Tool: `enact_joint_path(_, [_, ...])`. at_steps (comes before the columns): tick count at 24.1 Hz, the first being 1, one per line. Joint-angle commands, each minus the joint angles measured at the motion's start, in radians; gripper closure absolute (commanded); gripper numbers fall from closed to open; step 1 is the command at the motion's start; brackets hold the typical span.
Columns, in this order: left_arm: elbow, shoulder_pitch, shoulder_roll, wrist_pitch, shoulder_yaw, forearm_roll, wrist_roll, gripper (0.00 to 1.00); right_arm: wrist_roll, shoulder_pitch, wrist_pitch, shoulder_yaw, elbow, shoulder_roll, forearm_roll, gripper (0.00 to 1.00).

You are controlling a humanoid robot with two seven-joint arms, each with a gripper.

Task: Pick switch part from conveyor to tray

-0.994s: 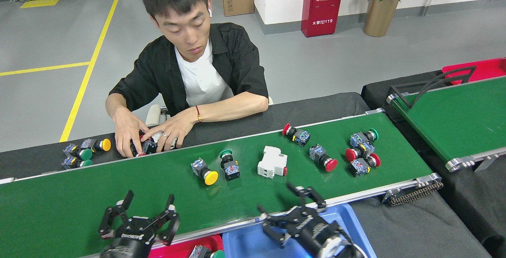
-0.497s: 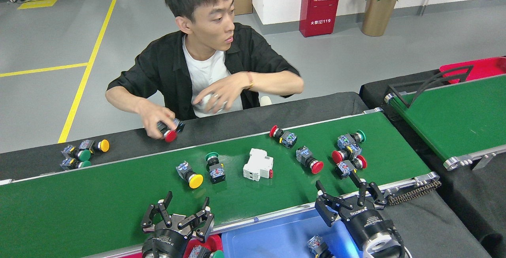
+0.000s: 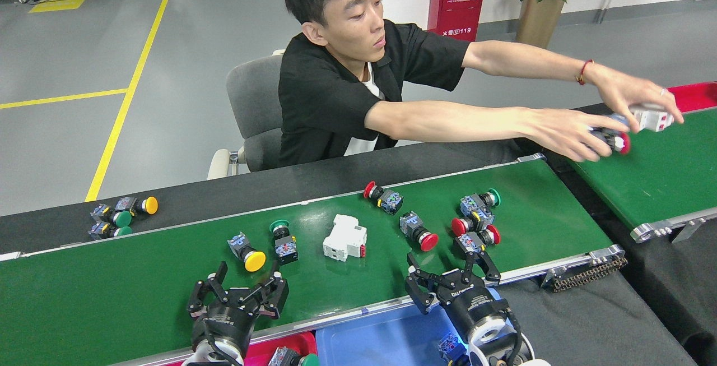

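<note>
Switch parts (image 3: 417, 232) scattered on conveyor (image 3: 140, 276) – white breaker (image 3: 345, 237) among them; both hands (image 3: 452, 270) (image 3: 238, 290) open, empty.

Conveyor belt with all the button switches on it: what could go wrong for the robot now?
Three switches sit bunched together just beyond the open right end effector. Closing there might catch two at once or knock a neighbour away.

The person's hands are holding parts over the other green belt, fairly close to the right arm, so a wide swing could come near them.

The yellow-capped switch lies at an angle ahead of the open left end effector and may roll when touched.
</note>
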Motion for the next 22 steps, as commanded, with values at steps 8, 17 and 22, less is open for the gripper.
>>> enact_joint_path(8, [0.112, -0.090, -0.003, 0.115, 0.021, 0.004, 0.005, 0.04, 0.013, -0.131, 0.096, 0.091, 0.102, 0.003, 0.000, 0.12])
enact_joint_path(17, [0.089, -0.078, 0.004, 0.106, 0.024, 0.018, 0.010, 0.94, 0.119, -0.181, 0.087, 0.148, 0.128, -0.006, -0.008, 0.84])
enact_joint_path(22, [-0.087, 0.036, 0.006, 0.040, 0.012, 0.013, 0.010, 0.93, 0.157, -0.188, 0.073, 0.172, 0.123, -0.025, -0.010, 0.98])
